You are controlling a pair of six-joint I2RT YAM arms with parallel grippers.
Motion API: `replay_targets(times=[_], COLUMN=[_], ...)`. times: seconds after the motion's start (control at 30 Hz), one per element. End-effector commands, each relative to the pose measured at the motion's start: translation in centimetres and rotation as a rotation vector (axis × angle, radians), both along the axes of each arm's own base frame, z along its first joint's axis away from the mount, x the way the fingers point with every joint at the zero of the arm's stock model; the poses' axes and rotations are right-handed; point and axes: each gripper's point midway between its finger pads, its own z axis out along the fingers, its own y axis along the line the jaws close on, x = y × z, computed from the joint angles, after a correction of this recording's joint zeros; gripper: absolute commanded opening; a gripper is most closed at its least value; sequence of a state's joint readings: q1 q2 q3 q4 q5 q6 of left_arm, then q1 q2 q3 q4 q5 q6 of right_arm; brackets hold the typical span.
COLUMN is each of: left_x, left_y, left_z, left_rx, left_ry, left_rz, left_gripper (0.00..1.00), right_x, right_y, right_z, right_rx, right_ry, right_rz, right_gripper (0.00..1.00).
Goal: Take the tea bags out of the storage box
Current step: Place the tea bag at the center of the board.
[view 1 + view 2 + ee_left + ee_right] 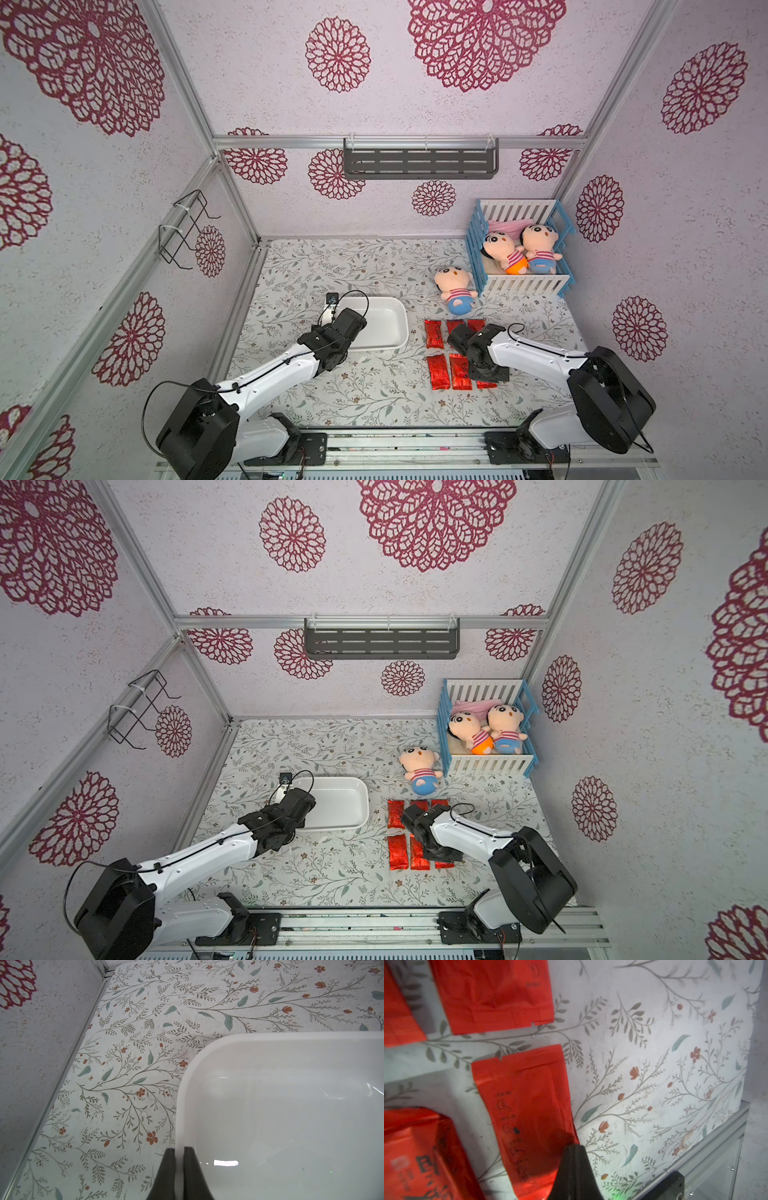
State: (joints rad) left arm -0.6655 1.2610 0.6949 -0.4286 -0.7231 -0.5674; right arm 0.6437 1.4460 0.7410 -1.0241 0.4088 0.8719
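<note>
The tea bags (438, 372) lie in two rows toward the bench's front edge, right of the empty storage box (386, 324). They look light and slippery, best pinched by a sealed end. The right gripper (574, 1151) is clenched over one, grip unclear; the left gripper (179, 1150) clamps the box's rim.

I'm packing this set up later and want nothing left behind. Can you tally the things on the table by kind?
Red foil tea bags: 6, some partly hidden
White storage box: 1
Blue-and-white toy crib: 1
Plush dolls: 3, two in the crib
Pink bedding in the crib: 1
Total: 12
</note>
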Motion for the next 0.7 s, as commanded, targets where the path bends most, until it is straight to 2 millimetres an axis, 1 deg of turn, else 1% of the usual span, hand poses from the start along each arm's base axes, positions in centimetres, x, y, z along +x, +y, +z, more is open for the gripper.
replay_targets(times=[0.0,0.13,0.4,0.47,0.67], left_x=[-0.03,-0.03,-0.05,-0.05,-0.07], left_y=[-0.55,-0.56,-0.61,-0.59,-0.58], left_z=[0.10,0.13,0.11,0.14,0.18], left_rx=[0.020,0.019,0.019,0.018,0.019], left_ry=[0.006,0.004,0.005,0.004,0.003], left_rz=[-0.030,-0.031,-0.033,-0.032,-0.033], left_gripper=[0.00,0.00,0.00,0.00,0.00], right_x=[1.34,1.37,1.42,1.46,1.48], right_y=[-0.57,-0.72,-0.66,-0.61,-0.62], right_z=[1.02,0.48,0.49,0.45,0.60], right_rx=[-0.065,-0.098,-0.095,-0.095,-0.091], right_ry=[-0.068,-0.041,-0.042,-0.040,-0.048], right_rz=[-0.032,-0.023,-0.020,-0.017,-0.021], right_gripper=[0.00,0.00,0.00,0.05,0.13])
